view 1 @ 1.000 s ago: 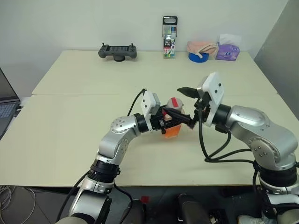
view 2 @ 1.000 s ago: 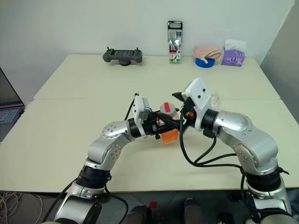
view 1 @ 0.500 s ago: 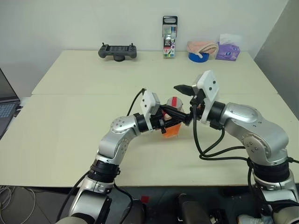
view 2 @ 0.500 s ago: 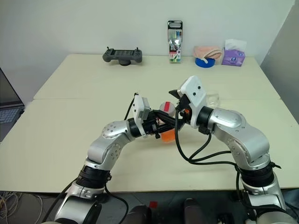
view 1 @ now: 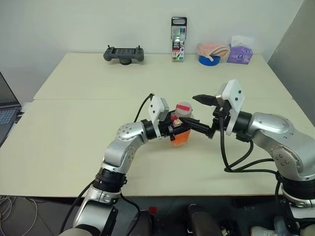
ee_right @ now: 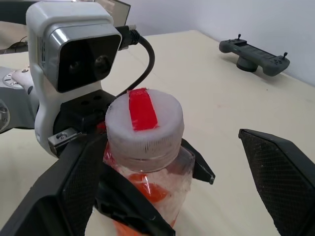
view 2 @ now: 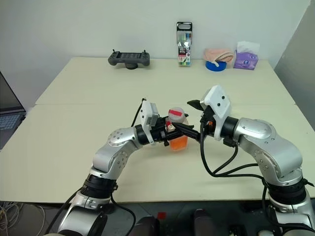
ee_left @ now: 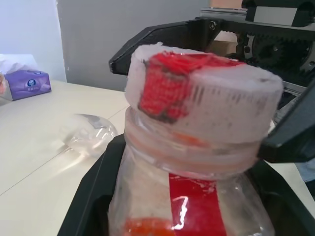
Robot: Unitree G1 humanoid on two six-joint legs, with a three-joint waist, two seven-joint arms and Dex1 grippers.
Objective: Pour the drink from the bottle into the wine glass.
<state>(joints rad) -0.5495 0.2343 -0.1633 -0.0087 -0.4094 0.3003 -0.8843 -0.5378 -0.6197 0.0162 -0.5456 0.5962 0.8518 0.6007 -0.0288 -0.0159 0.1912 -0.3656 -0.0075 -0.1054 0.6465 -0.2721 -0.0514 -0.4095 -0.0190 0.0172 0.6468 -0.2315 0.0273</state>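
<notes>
My left gripper (view 1: 177, 130) is shut on the bottle (view 1: 182, 125), holding it upright just above the middle of the table. The bottle (ee_right: 147, 167) is small and clear, with a white cap (ee_right: 144, 127) crossed by a red strip and a red label stripe (ee_left: 194, 201). The orange drink (view 1: 181, 139) fills its lower part. My right gripper (view 1: 199, 113) is open just to the right of the cap, one finger toward its far side and one toward its near side, touching nothing. The wine glass (ee_left: 88, 137) shows as a clear rounded bowl on the table beyond the bottle.
Along the table's far edge stand a black game controller (view 1: 123, 53), a tall black-topped pack (view 1: 178, 39), a pink cloth over a blue roll (view 1: 211, 51) and a purple tissue pack (view 1: 239, 53). A laptop (view 1: 6, 115) pokes in at the left.
My right gripper, which reached in around the cap half a second ago, has drawn back to the right, still open. The left gripper and bottle have not moved.
</notes>
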